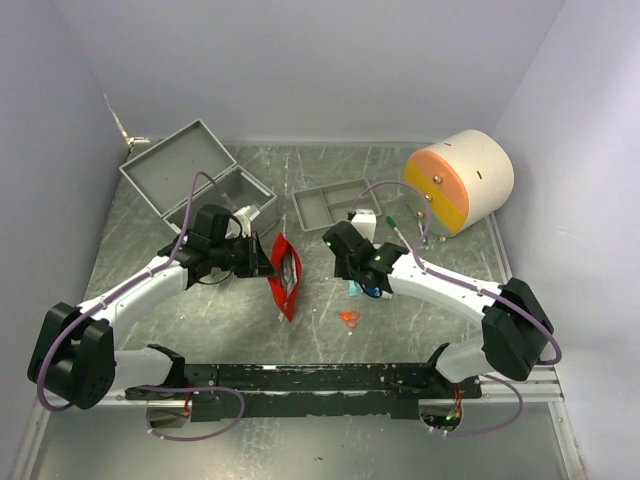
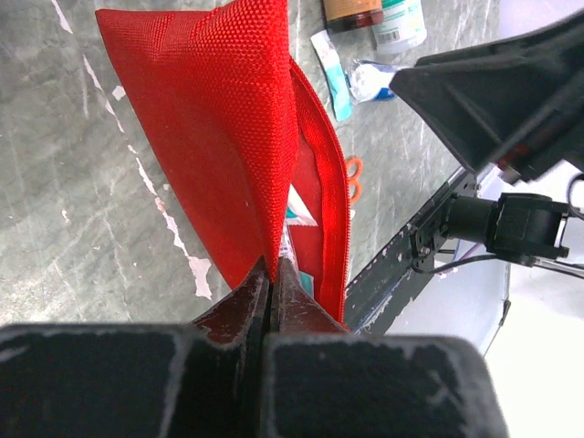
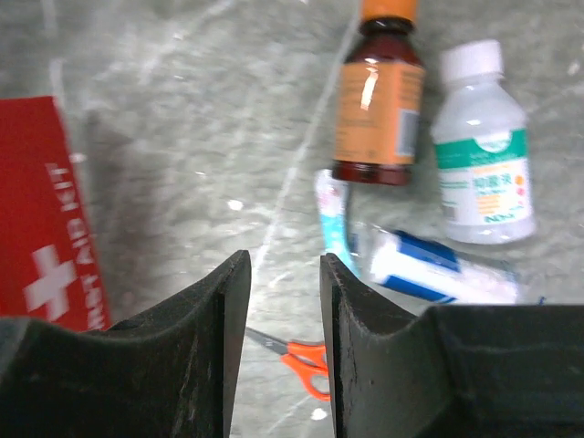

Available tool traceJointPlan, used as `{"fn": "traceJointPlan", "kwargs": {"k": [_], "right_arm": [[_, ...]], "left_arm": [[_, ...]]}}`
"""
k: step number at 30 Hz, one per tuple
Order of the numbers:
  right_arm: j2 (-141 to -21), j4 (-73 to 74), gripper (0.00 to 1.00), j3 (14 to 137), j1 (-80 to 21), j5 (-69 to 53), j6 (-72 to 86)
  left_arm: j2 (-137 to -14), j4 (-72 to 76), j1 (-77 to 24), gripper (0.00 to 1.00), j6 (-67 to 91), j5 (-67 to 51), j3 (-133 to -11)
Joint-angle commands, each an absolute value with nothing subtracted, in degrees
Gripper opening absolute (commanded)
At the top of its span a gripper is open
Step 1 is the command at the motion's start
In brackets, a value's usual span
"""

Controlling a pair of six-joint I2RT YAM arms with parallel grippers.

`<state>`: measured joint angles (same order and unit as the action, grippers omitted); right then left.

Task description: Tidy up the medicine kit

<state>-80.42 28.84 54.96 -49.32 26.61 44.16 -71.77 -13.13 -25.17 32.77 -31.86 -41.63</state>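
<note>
White plastic arm shells (image 1: 135,290) are being broken up by chunky black joints (image 1: 75,355), thin lavender cables (image 1: 188,200) are being looped alongside, scuffed matte-black fingers (image 3: 219,365) being sported too.

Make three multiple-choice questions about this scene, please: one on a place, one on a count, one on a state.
1. Where do the scissors lie?
A) inside the pouch
B) on the table
C) in the right tool

2. How many bottles lie near the right tool?
A) one
B) four
C) two

3. The left tool is:
A) shut on the pouch
B) open
C) shut on a bottle

Answers:
1 B: they rest on the bare table.
2 C: one is brown and one is white.
3 A: it pinches the red edge.
</note>
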Motion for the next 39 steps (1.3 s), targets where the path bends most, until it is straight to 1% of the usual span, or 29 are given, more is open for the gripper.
{"fn": "traceJointPlan", "kwargs": {"k": [1, 5, 11, 30, 32, 35, 39], "right_arm": [[-80.16, 27.41, 0.37, 51.6, -47.06, 27.06, 43.91], [-82.39, 23.95, 0.34, 49.6, -44.93, 22.97, 41.26], [-87.63, 23.2, 0.28, 50.15, -44.08, 21.89, 39.31], [-95.98, 19.84, 0.25, 50.92, -42.47, 20.54, 37.89], [-96.53, 19.69, 0.22, 51.02, -42.47, 20.48, 37.95], [-96.46, 19.61, 0.13, 51.15, -42.46, 20.91, 38.56], [-93.0, 17.53, 0.12, 50.5, -42.46, 20.39, 39.12]], "left_arm": [[-70.0, -9.84, -24.76, 0.07, 31.76, -37.16, -43.13], [-70.14, -7.93, -24.79, 0.07, 32.37, -39.85, -42.22], [-71.55, -5.94, -24.79, 0.07, 33.68, -42.4, -41.66], [-72.21, -4.97, -25.11, 0.07, 33.86, -42.25, -41.4], [-72.01, -5.4, -25.13, 0.07, 33.55, -41.83, -41.53], [-71.62, -5.84, -25.14, 0.07, 33.4, -41.17, -41.64], [-70.25, -6.1, -25.19, 0.07, 33.4, -38.88, -41.57]]}}
